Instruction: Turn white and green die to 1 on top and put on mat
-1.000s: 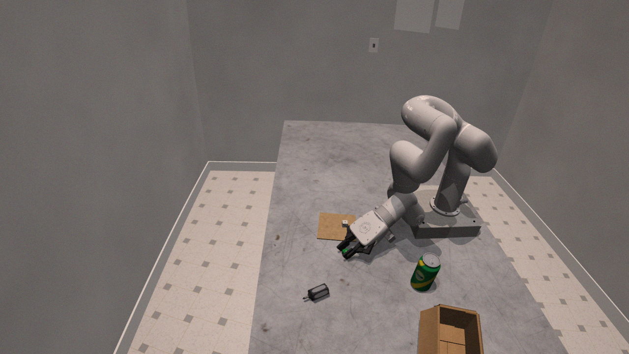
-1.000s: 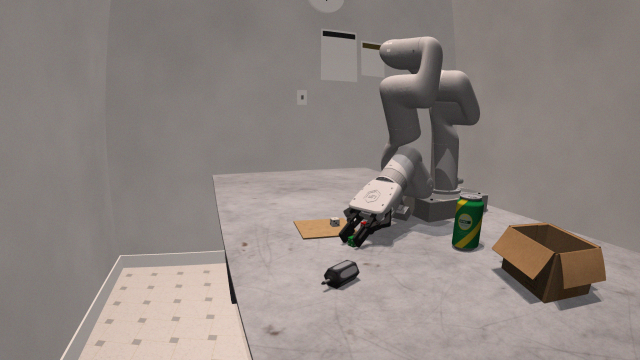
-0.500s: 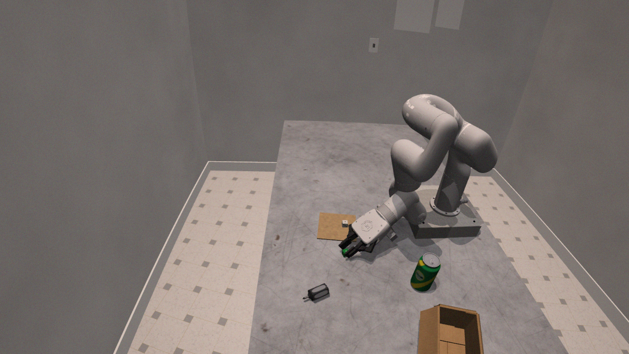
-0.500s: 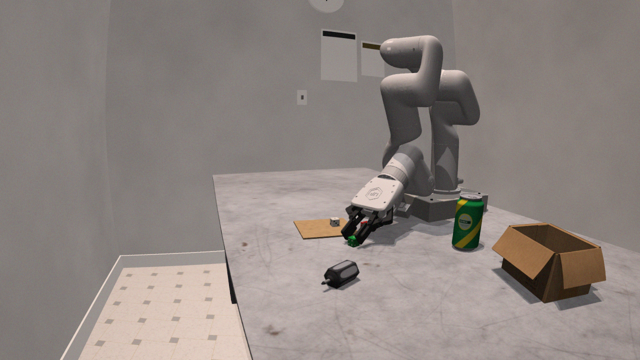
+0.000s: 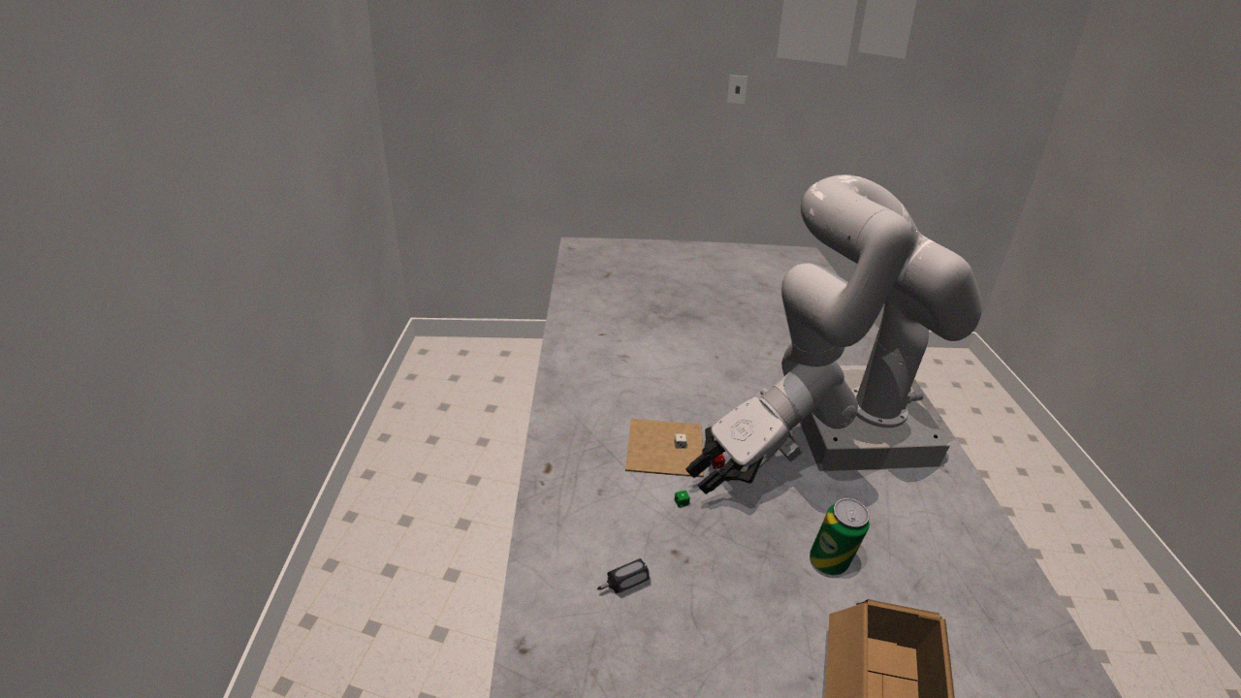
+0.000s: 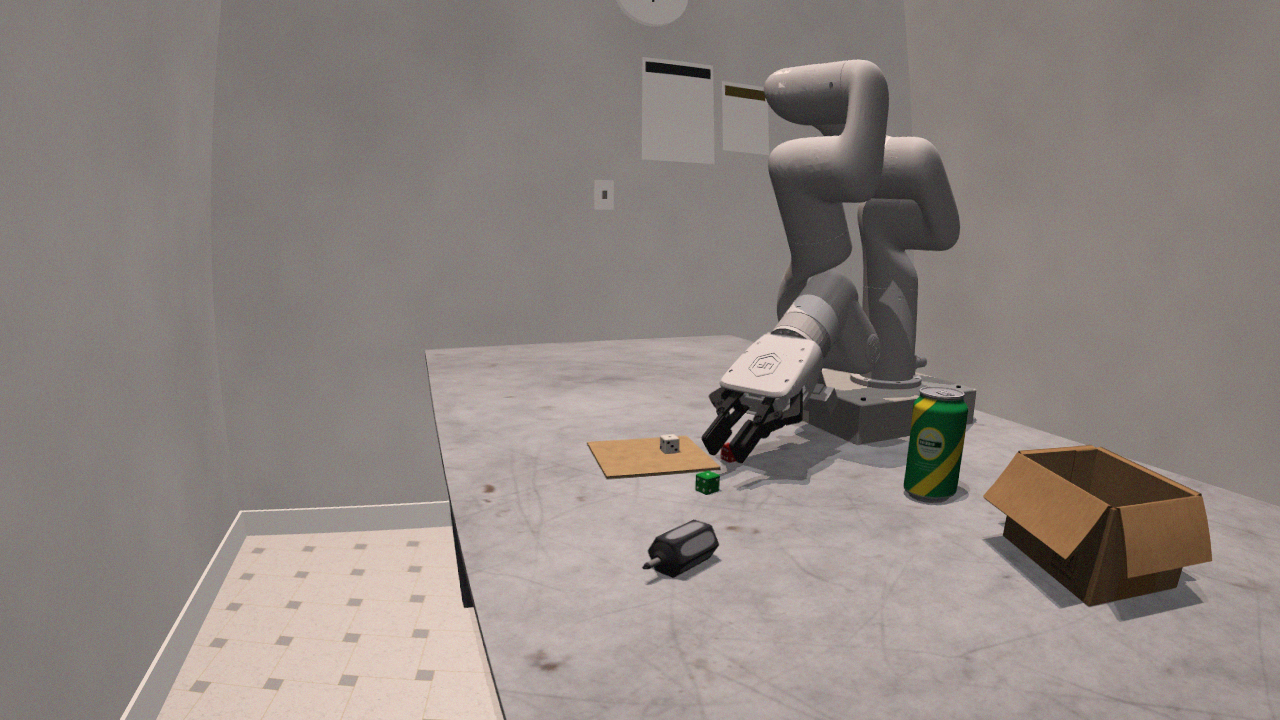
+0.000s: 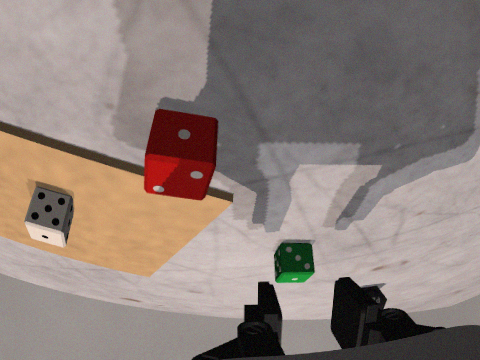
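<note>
Robot hand is partly open and holds no die

The robot hand [image 5: 698, 479] [image 6: 725, 453] [image 7: 302, 306] has its two black fingers spread part of the way, with a gap between them. Nothing is pinched in that gap. The hand tilts down over the table [image 5: 607, 347] [image 6: 572, 394]. It looks apart from the green die [image 5: 682, 498] [image 6: 707, 482] [image 7: 294, 262], which is near the fingertips.

There are three dice: one white, one green and one red. The white die [image 5: 680, 440] [image 6: 669, 443] [image 7: 49, 216] sits flat on the mat, with one dot on top and five dots on a side. The green die sits flat on the table, off the mat, with one dot on top and three on a side. The red die [image 5: 718, 460] [image 6: 727, 452] [image 7: 181, 155] is by a corner of the mat, with two dots on top and one on a side. Whether it touches the mat is hard to tell.

There is one tan mat [image 5: 651, 447] [image 6: 626, 458] [image 7: 110, 210]. There is also one green and yellow can [image 5: 839, 538] [image 6: 935, 447], standing up, one open brown box [image 5: 845, 650] [image 6: 1047, 492], and one dark tool [image 5: 628, 575] [image 6: 684, 546] lying down with a thin tip.
</note>
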`<state>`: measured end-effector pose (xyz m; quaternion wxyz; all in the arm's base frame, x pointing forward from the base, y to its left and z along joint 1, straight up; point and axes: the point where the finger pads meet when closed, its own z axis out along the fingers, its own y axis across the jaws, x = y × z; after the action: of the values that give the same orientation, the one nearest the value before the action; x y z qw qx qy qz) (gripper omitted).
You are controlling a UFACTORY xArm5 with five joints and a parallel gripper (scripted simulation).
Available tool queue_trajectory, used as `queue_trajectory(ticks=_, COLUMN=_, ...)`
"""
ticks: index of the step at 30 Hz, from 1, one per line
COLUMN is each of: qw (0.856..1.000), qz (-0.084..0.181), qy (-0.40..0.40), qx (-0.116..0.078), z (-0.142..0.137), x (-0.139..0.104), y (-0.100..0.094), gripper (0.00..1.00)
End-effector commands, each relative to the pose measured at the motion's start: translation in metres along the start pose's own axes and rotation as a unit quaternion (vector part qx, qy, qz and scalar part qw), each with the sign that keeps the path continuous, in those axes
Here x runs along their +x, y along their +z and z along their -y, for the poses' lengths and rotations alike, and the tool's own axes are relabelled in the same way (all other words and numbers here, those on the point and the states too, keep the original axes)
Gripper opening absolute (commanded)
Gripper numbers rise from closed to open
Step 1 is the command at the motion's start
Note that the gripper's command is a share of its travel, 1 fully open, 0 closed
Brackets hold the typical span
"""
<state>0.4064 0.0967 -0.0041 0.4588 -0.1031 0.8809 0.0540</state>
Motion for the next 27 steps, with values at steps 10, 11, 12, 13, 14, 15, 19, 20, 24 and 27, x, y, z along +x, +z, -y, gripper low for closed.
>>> queue_trajectory(ticks=10, qw=1.000, qz=0.001, qy=0.000, qx=0.000, z=0.000, x=-0.019, y=-0.016, gripper=0.36)
queue_trajectory(ticks=11, qw=1.000, qz=0.001, qy=0.000, qx=0.000, z=0.000, x=-0.023, y=-0.018, gripper=0.36)
queue_trajectory(ticks=12, qw=1.000, qz=0.001, qy=0.000, qx=0.000, z=0.000, x=-0.023, y=-0.018, gripper=0.36)
queue_trajectory(ticks=13, qw=1.000, qz=0.001, qy=0.000, qx=0.000, z=0.000, x=-0.023, y=-0.018, gripper=0.36)
queue_trajectory(ticks=14, qw=1.000, qz=0.001, qy=0.000, qx=0.000, z=0.000, x=-0.027, y=-0.021, gripper=0.36)
queue_trajectory(ticks=15, qw=1.000, qz=0.001, qy=0.000, qx=0.000, z=0.000, x=-0.030, y=-0.024, gripper=0.36)
queue_trajectory(ticks=19, qw=1.000, qz=0.001, qy=0.000, qx=0.000, z=0.000, x=-0.043, y=-0.032, gripper=0.36)
queue_trajectory(ticks=20, qw=1.000, qz=0.001, qy=0.000, qx=0.000, z=0.000, x=-0.045, y=-0.034, gripper=0.36)
queue_trajectory(ticks=24, qw=1.000, qz=0.001, qy=0.000, qx=0.000, z=0.000, x=-0.050, y=-0.037, gripper=0.36)
queue_trajectory(ticks=27, qw=1.000, qz=0.001, qy=0.000, qx=0.000, z=0.000, x=-0.050, y=-0.037, gripper=0.36)
